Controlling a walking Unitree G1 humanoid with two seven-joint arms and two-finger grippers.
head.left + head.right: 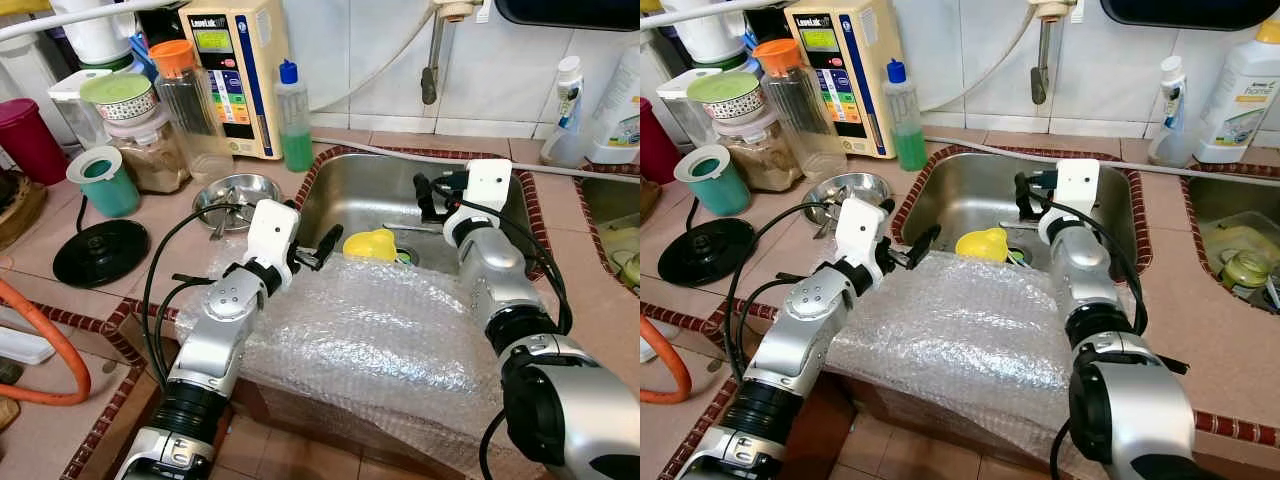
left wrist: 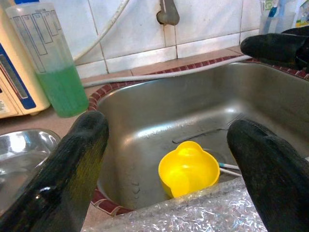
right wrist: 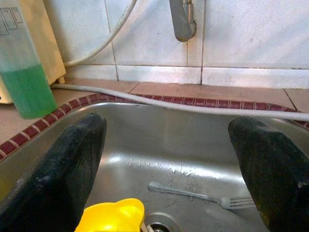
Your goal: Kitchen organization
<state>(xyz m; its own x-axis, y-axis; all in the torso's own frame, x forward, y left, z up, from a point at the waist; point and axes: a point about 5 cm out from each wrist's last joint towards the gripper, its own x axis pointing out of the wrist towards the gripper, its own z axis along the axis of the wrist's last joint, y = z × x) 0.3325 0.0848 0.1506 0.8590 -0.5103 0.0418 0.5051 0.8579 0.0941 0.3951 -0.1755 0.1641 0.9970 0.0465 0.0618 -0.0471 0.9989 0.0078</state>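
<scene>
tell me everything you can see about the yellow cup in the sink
The yellow cup is small, of glossy plastic by its look, with a wavy, lobed rim. It looks empty and sits tilted on the floor of the steel sink, near the drain and close to the front wall, just past the edge of the bubble wrap. A thin white and teal stick lies beside it. Neither gripper touches it.

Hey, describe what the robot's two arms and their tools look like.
Both arms are silver metal with black joint rings and loose black cables. Each wrist carries a white boxy housing. The left tool and right tool each have two long black fingers, thick and matte.
</scene>
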